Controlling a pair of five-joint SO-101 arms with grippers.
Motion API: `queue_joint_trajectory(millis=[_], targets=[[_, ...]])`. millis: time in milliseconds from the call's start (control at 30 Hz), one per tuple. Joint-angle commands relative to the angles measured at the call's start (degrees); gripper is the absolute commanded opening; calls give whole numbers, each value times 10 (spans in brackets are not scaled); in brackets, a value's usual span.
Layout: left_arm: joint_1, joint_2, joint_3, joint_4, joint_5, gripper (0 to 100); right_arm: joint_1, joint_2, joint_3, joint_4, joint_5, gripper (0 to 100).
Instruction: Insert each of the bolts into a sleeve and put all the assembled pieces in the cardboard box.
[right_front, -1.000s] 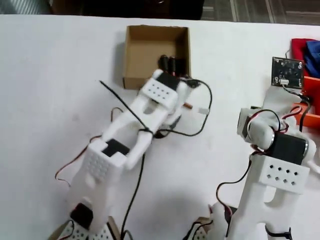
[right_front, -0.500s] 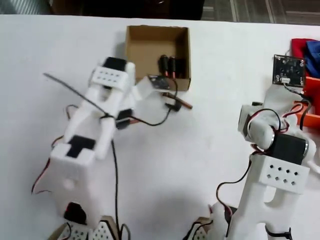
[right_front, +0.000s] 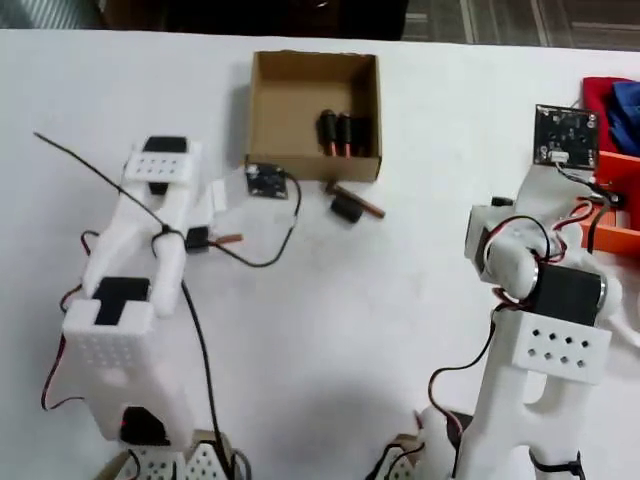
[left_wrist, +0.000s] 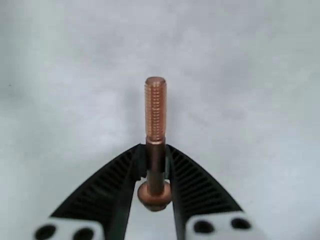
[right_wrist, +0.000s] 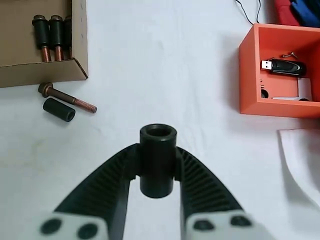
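Left pincer (left_wrist: 156, 151) tight around bolt (left_wrist: 155, 107), right pincer (right_wrist: 157, 150) tight around sleeve (right_wrist: 158, 167), orange bin (right_wrist: 248, 70) nearby

The bolt (left_wrist: 155, 110) is copper; the sleeve (right_wrist: 157, 175) black; the left pincer (left_wrist: 155, 150) and right pincer (right_wrist: 157, 150) black, ribbed; the cardboard box (right_front: 290, 105) brown; the bench (right_front: 380, 300) white; the bin (right_wrist: 250, 75) orange.

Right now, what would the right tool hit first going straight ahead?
Looks free: the right tool, holding a sleeve, points at bare table between the cardboard box and orange bin; depth unclear.
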Motion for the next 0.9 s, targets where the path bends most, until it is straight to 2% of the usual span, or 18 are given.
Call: queue_joint_trajectory(millis=[0, 333, 500, 567, 667, 733, 867], targets=[[-10, -40, 31, -77, -31, 82, -7, -15, -2, -9, -6, 20], [-16, -46, 20, -77, -31, 146, -7, -15, -2, -9, -6, 20], [-44, -42, -79, -2, -28, 146, -7, -15, -2, -9, -7, 20], [-47, -41, -109, 18, 4, 146, -8, -15, -2, -9, -9, 20], [-44, -43, -150, 39, 122, 149, -8, -15, -2, -9, -9, 20], [-39, -41, -168, 45, 257, 151, -8, -15, -2, -9, -9, 20], [-34, -42, -182, 45, 572, 151, -8, -15, -2, -9, -9, 20]])
